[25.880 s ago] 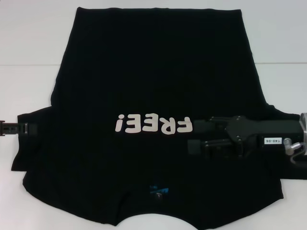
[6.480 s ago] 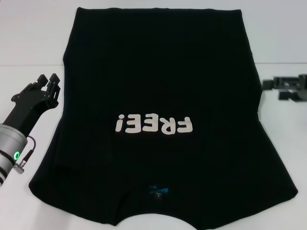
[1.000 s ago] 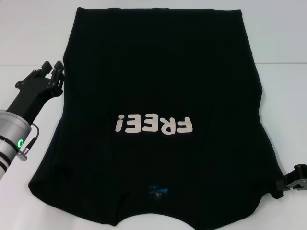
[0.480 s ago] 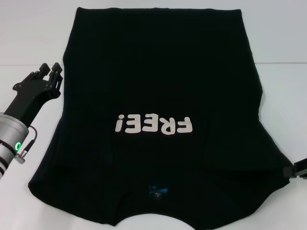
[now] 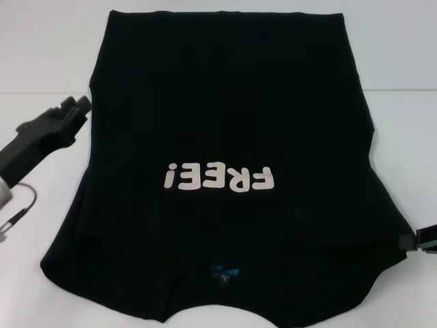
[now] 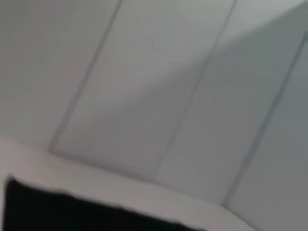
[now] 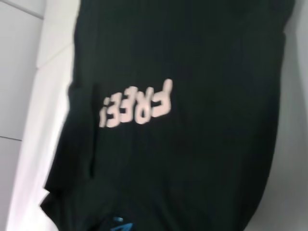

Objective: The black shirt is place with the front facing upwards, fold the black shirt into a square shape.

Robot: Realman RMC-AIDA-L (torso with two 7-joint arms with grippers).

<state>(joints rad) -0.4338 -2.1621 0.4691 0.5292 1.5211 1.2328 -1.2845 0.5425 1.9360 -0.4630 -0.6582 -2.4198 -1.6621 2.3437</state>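
Observation:
The black shirt [image 5: 225,102] lies flat on the white table [image 5: 41,55], front up, its white "FREE!" print [image 5: 218,178] upside down to me and the blue neck label [image 5: 224,270] near the front edge. Both sleeves are tucked in. My left gripper [image 5: 74,109] hovers just off the shirt's left edge, apart from the cloth. Only the tip of my right gripper [image 5: 422,242] shows at the right border, with the shirt's near right corner drawn to a point in it. The right wrist view looks down over the shirt [image 7: 192,57] and print [image 7: 137,105].
Bare white table lies on both sides of the shirt, with a seam line [image 5: 41,93] running across it. The left wrist view shows pale wall panels [image 6: 159,96] and a dark strip of the shirt [image 6: 72,214].
My left gripper has tilted and risen, its silver cuff leaving view. My right gripper has come down and closed on the shirt's near right corner.

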